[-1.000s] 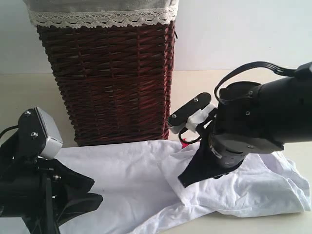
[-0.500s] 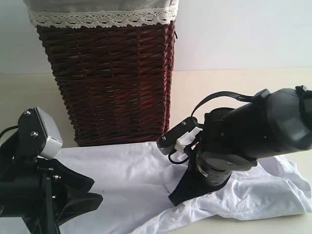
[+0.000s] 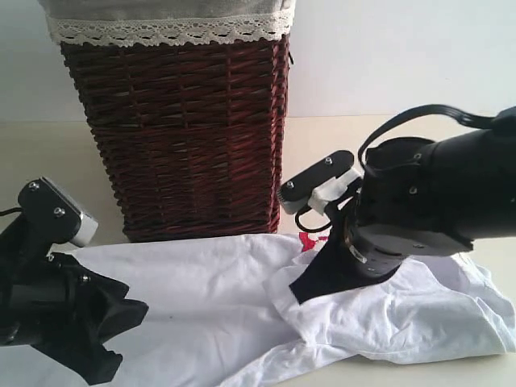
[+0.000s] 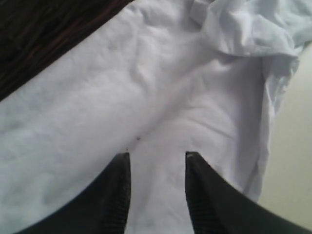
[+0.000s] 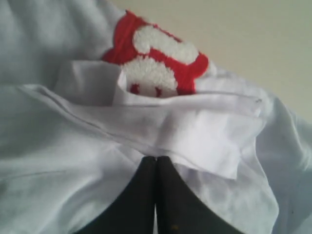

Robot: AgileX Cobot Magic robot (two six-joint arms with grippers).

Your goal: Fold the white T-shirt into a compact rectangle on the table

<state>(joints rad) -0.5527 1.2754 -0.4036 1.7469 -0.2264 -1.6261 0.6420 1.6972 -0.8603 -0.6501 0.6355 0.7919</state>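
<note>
The white T-shirt (image 3: 201, 282) lies spread and rumpled on the table (image 3: 322, 153), in front of the basket. Its red-outlined fuzzy lettering (image 5: 156, 58) peeks out past a folded-over flap, and a bit of red (image 3: 306, 240) shows beside the right arm. My right gripper (image 3: 297, 292) (image 5: 156, 158) is shut and empty, its tips above the shirt (image 5: 73, 146). My left gripper (image 3: 121, 339) (image 4: 157, 156) hangs open just over the shirt's flat left part (image 4: 161, 97), with only cloth showing between its fingers.
A tall dark red wicker basket (image 3: 185, 137) with a lace-trimmed liner stands right behind the shirt. Its dark side (image 4: 44, 39) fills a corner of the left wrist view. Bare table (image 4: 292, 146) lies past the shirt's hem and beyond the lettering (image 5: 243, 39).
My right gripper dipped onto the shirt, then rose and shifted back right empty. The left arm tilted and sank lower at the left, still open.
</note>
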